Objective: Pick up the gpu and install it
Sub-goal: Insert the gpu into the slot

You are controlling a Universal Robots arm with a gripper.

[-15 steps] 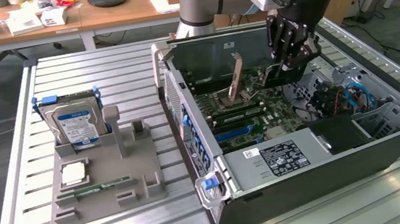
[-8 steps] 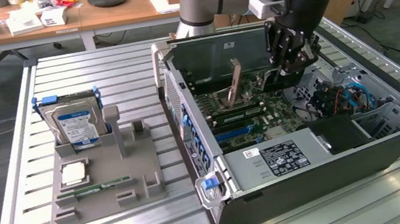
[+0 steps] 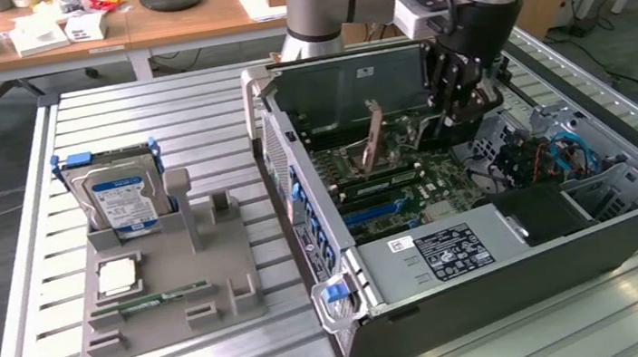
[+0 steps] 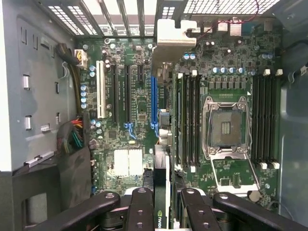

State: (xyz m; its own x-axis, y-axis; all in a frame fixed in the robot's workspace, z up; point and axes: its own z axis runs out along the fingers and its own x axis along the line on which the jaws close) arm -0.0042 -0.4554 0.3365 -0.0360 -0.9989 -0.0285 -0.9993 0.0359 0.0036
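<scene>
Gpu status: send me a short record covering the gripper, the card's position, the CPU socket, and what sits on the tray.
gripper: shut on the gpu, inside the open case
gpu: held edge-on over the motherboard, close to the blue slot; seated or not, cannot tell
CPU socket: empty
tray: on the exterior view's left of the case; hard drive upright in its holder, memory stick lying flat
</scene>
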